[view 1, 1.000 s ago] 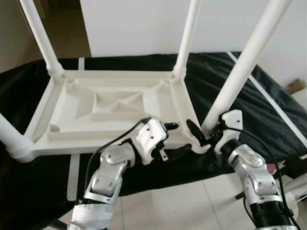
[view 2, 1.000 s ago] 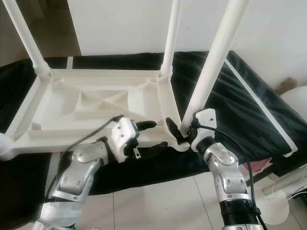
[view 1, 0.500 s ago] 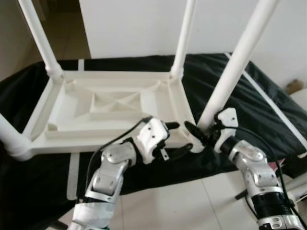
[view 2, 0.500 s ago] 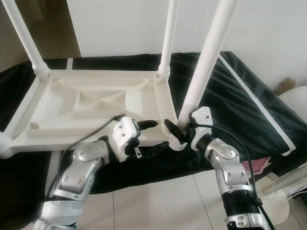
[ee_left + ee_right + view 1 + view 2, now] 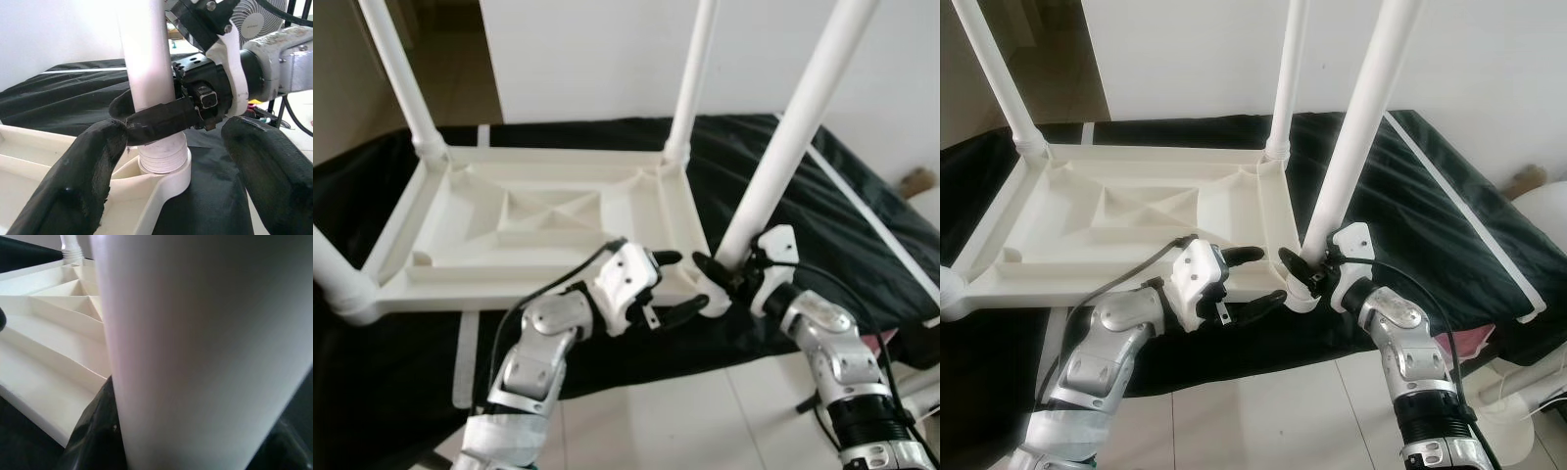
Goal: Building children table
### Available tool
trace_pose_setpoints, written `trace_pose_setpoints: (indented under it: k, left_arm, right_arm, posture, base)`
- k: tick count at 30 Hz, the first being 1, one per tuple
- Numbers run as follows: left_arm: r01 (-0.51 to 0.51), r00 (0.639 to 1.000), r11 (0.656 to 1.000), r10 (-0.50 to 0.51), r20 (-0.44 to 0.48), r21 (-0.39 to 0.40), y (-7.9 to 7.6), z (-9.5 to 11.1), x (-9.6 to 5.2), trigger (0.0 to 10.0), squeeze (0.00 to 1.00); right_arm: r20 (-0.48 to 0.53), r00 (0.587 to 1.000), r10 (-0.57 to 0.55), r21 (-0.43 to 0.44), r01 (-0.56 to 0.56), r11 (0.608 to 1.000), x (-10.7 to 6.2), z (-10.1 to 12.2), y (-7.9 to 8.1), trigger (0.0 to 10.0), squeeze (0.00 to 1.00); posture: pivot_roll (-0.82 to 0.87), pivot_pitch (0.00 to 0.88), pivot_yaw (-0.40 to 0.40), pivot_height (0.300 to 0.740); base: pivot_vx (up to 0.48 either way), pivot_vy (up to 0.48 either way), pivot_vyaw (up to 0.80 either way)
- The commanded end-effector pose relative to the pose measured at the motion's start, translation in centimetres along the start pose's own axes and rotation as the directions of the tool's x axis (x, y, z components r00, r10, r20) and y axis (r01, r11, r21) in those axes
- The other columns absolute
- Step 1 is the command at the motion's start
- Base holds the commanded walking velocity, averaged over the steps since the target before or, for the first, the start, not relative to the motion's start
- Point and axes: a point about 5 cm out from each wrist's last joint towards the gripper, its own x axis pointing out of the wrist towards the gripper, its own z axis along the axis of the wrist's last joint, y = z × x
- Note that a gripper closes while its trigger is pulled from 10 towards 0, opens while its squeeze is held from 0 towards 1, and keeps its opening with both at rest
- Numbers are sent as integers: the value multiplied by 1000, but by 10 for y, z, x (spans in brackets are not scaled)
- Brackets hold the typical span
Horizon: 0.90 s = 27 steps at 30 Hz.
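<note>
Nearest the onlooker, the left gripper [image 5: 668, 287] hung at the near long edge of the upturned white plastic tabletop [image 5: 538, 220], its two black fingers [image 5: 83, 186] spread wide and holding nothing, one above the rim and one below it. Just beside it, the right gripper [image 5: 1301, 274] was closed around the base of the near right leg [image 5: 788, 147], one finger wrapped across the tube just above its threaded collar. That collar sat in the corner socket [image 5: 164, 171] with several threads showing above the rim, so the leg appeared not fully screwed home.

The tabletop lay underside up on a black cloth [image 5: 862, 230] spread over a low surface, ribs and triangular bracing exposed. The near left leg [image 5: 337, 279] stood in its corner at the frame's edge. Beyond, the far left leg [image 5: 403, 83] and far right leg [image 5: 693, 78] rose upright from their sockets before a white wall [image 5: 607, 54].

Judged progress: all four legs were in place; tightening the near right leg and turning the table upright seemed to remain.
</note>
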Motion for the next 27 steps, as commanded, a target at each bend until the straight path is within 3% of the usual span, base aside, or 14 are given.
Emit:
trace_pose_setpoints:
  k: [1, 8, 14, 19, 25, 27]
  left_arm:
    - [-97, 995, 995, 97, -1, -18, 3, -2, 2, 10000, 0]
    - [-92, 996, 996, 92, -4, -23, 2, -3, 2, 10000, 0]
    - [-88, 996, 996, 87, -6, -30, 1, -4, 2, 10000, 0]
    - [-86, 996, 996, 86, -8, -30, 0, -4, 1, 10000, 0]
    - [-82, 997, 996, 81, -17, -28, 0, -5, -2, 10000, 0]
    - [-82, 996, 996, 81, -22, -28, 0, -6, -4, 10000, 0]
  right_arm:
    - [-44, 997, -65, 34, 67, 997, -4, -11, 6, 10000, 0]
    - [-15, 986, -166, 48, 166, 985, -9, -10, 9, 10000, 0]
    - [5, 952, -305, 84, 304, 949, -13, -6, 12, 10000, 0]
    - [-7, 894, -448, 136, 445, 885, -16, -8, 16, 10000, 0]
    - [-14, 839, -545, 161, 539, 826, -17, -8, 24, 10000, 0]
    - [-23, 797, -604, 165, 599, 784, -17, -10, 30, 10000, 0]
  posture:
    - [-18, 28, -67, 740]
    - [-29, 40, -60, 740]
    - [-35, 55, -55, 740]
    - [-30, 59, -55, 740]
    - [-26, 60, -55, 740]
    - [-22, 62, -54, 740]
  base:
    - [0, 0, 0]
    - [0, 0, 0]
    - [0, 0, 0]
    - [0, 0, 0]
    - [0, 0, 0]
    - [0, 0, 0]
